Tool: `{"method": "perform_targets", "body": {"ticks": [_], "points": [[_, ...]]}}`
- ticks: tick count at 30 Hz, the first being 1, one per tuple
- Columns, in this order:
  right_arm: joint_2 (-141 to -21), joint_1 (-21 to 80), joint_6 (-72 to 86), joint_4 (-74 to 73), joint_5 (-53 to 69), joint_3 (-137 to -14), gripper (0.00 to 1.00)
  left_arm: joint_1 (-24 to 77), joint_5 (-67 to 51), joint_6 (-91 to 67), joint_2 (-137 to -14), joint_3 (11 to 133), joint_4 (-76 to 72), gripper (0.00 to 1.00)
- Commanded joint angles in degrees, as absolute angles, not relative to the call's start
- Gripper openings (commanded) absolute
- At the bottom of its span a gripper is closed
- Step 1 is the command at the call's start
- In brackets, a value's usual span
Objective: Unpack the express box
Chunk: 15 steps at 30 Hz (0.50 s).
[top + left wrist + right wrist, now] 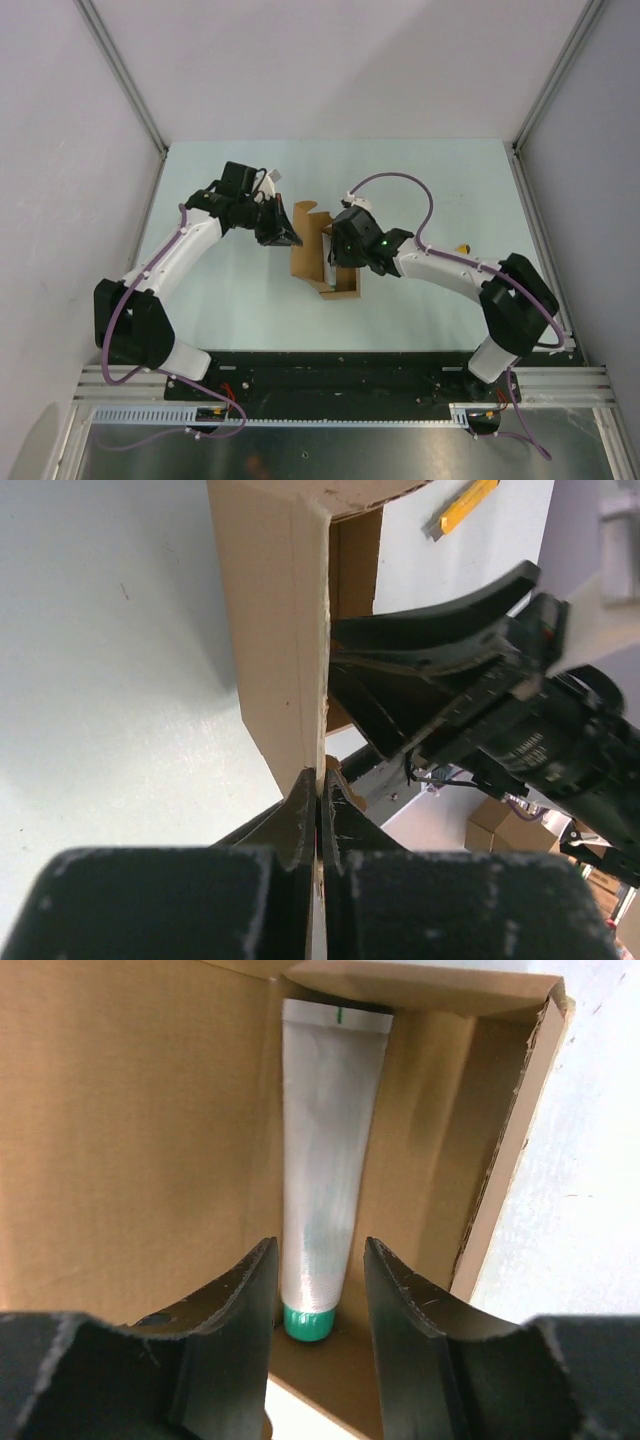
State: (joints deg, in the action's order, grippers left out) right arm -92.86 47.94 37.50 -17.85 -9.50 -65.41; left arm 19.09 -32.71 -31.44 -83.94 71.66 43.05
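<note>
The express box (312,262), small and brown, lies open in the middle of the table with its flap lid (275,630) held up on the left. My left gripper (287,236) is shut on the flap's edge (320,780). My right gripper (338,252) is open and reaches into the box. In the right wrist view a white tube with a green cap (322,1180) lies inside the box (130,1130). My open right fingers (245,1290) straddle its cap end without touching it (318,1275).
A yellow utility knife (462,505) lies on the table beyond the box; a bit of it shows behind the right arm (463,247). The pale green table (240,300) is walled by white panels on three sides.
</note>
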Motion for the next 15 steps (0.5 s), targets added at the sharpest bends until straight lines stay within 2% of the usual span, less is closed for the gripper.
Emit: {"method": "perform_targets", "body": {"ticks": [1,7,11,15], "points": [[-95.88,47.99,37.88,-16.18,-9.84,-67.59,0.44,18.72,-33.40,-30.50,-83.58,73.13,42.28,0.00],[-99.40,47.90,36.83,-12.40,-9.41,-67.59,0.50,18.72,-31.20,-26.02,-83.41,70.75,42.19,0.00],[-100.46,47.72,37.26,-10.81,-8.44,-67.67,0.61,18.72,-32.96,-25.75,-84.20,69.96,42.28,0.00],[-101.86,47.64,37.27,-9.85,-8.35,-68.20,0.63,18.72,-33.40,-25.58,-84.72,69.96,42.19,0.00]]}}
